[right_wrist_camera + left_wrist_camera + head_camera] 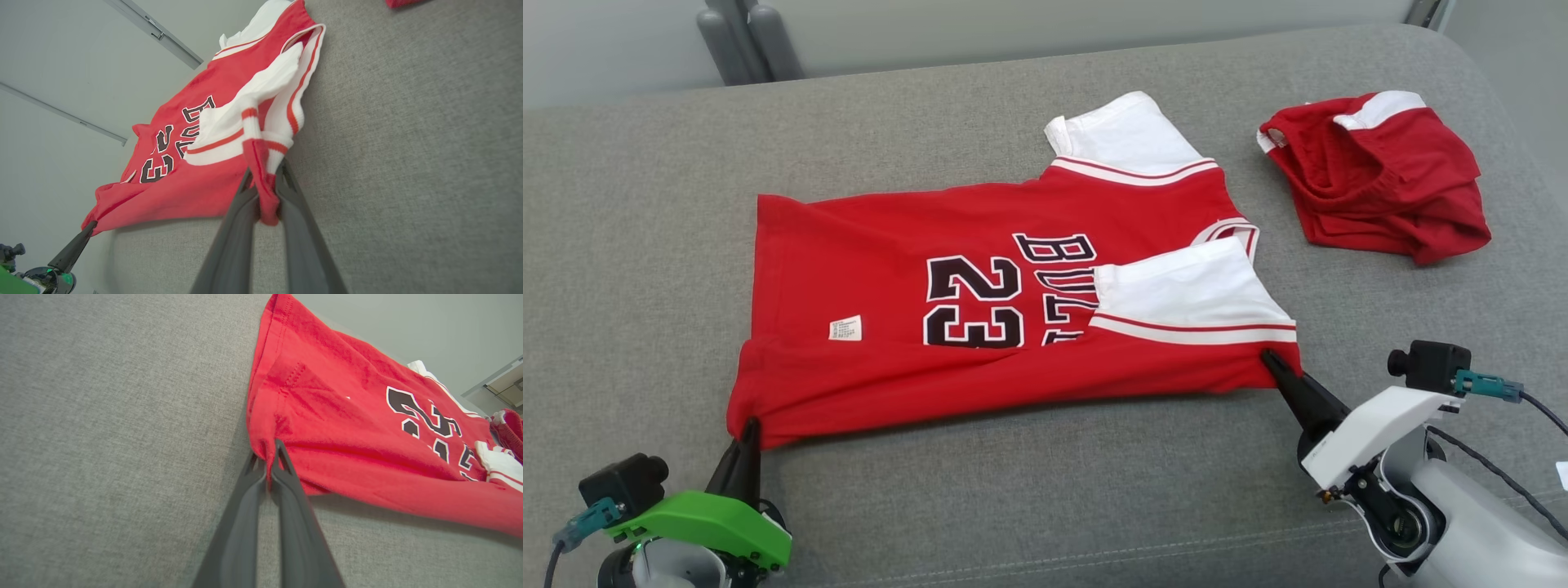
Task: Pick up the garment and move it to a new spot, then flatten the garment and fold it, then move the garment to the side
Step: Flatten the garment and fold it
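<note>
Both sets of jaws are clamped on cloth: the left gripper (pixel 745 433) pinches the near hem corner of the red jersey (pixel 866 286), and the right gripper (pixel 1272 361) pinches its near shoulder edge, just below the near sleeve (pixel 1188 290). Count it up: one jersey, spread across the middle of the grey cushion (pixel 1045 490), hem toward the robot's left and collar toward its right. It has two white sleeves with red stripes, the near one folded in over the chest and covering part of the black lettering, the far sleeve (pixel 1123 135) lying out flat. One black 23 (pixel 972 302), one small white label (pixel 845 327) near the hem. One second garment too, a crumpled red bundle (pixel 1380 175) with white trim, well apart at the far right. From the left wrist, the two dark fingers (pixel 241 522) are pressed almost together with only a thin fold of red fabric between them. From the right wrist, the fingers (pixel 235 241) stand a touch wider, with a thicker wad of red and striped white cloth bunched between them. The jersey's near edge runs taut from grip to grip, raised slightly, with a shadow beneath it. The surface is grey woven upholstery with a seam along the front. Behind it is a pale wall (pixel 621 41), with grey tubes (pixel 743 37) at the top left.
</note>
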`<state>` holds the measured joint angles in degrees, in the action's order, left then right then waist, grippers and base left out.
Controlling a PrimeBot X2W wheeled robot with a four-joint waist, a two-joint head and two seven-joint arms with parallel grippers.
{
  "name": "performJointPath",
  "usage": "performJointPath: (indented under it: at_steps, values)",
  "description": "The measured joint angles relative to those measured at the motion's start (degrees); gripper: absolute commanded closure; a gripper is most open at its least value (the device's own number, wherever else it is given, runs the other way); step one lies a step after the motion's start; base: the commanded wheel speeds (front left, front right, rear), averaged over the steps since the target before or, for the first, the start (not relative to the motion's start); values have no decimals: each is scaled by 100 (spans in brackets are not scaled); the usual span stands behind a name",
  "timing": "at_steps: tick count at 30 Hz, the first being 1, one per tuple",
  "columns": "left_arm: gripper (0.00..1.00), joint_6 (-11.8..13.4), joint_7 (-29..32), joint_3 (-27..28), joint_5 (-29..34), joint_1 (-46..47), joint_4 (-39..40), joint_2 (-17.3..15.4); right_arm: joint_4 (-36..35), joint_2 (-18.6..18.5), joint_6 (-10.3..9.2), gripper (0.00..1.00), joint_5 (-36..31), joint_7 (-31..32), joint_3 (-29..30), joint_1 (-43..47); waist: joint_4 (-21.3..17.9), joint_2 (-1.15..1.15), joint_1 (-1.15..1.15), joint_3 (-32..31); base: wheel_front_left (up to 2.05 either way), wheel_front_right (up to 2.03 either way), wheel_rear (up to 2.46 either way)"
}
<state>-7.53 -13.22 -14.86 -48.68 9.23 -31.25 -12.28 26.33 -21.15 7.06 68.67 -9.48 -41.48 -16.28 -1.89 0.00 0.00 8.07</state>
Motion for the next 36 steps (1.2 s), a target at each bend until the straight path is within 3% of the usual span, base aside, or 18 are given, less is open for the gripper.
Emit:
performJointPath:
  at_steps: [11,30,31,32,33,34,35,36]
  values:
    - [100,-1,-2,29,2,-312,250,-60,-378,-359,1,100,250,124,88,411,190,0,0,-9,0,0,0]
    - [100,0,0,-56,20,-625,475,-115,-858,-709,-63,100,485,476,99,737,62,0,0,41,0,0,0]
    - [100,0,1,-60,20,-625,482,-116,-876,-717,-65,95,485,480,99,737,59,0,0,44,0,0,0]
    - [100,4,5,-64,20,-626,491,-116,-891,-726,-79,70,485,500,102,737,57,0,0,47,0,0,0]
    - [99,8,7,-66,20,-628,495,-116,-910,-731,-116,53,485,500,107,737,55,0,0,50,0,0,0]
    - [73,23,9,-66,20,-630,500,-116,-925,-737,-120,32,483,500,114,737,55,0,0,52,0,0,0]
    - [49,45,16,-66,20,-632,500,-116,-935,-755,-130,4,483,500,122,737,55,0,0,54,0,0,0]
    - [8,57,67,-82,20,-637,504,-119,-951,-795,-197,0,481,500,134,737,56,0,0,59,0,0,0]
